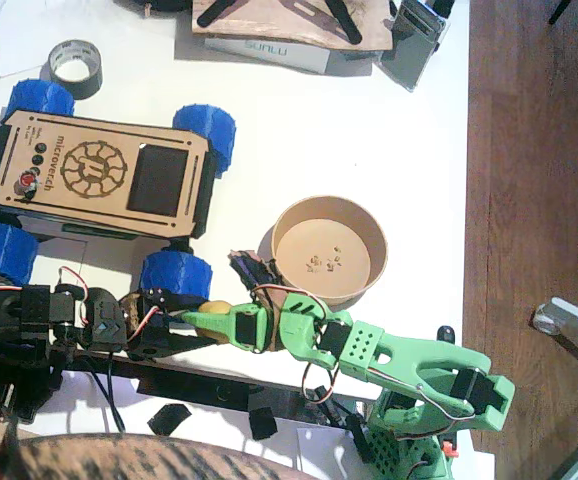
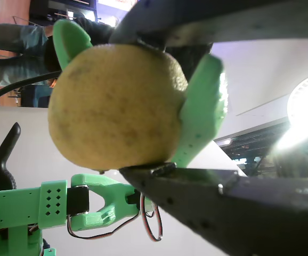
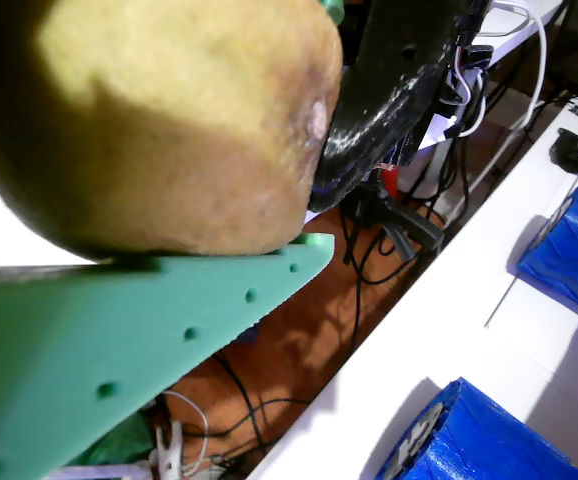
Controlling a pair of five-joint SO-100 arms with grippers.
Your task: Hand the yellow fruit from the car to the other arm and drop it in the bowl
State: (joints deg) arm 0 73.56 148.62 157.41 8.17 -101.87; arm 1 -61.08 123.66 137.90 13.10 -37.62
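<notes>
- white table (image 1: 349,150), top-down in the fixed view; its right edge meets brown wooden floor (image 1: 534,150).
- the car (image 1: 99,175) stands on the table at left, plywood top, black panel, four blue wheels; two blue wheels also show in a wrist view (image 3: 489,440).
- the bowl (image 1: 329,250) sits right of the car, apart from it, upright; small specks on its bottom.
- grey tape roll (image 1: 75,66) lies flat near the top left corner, above the car.
- white box (image 1: 269,52) at the top edge, a wooden board on it.
- small black pieces (image 1: 169,418) lie on the table near the bottom edge.
</notes>
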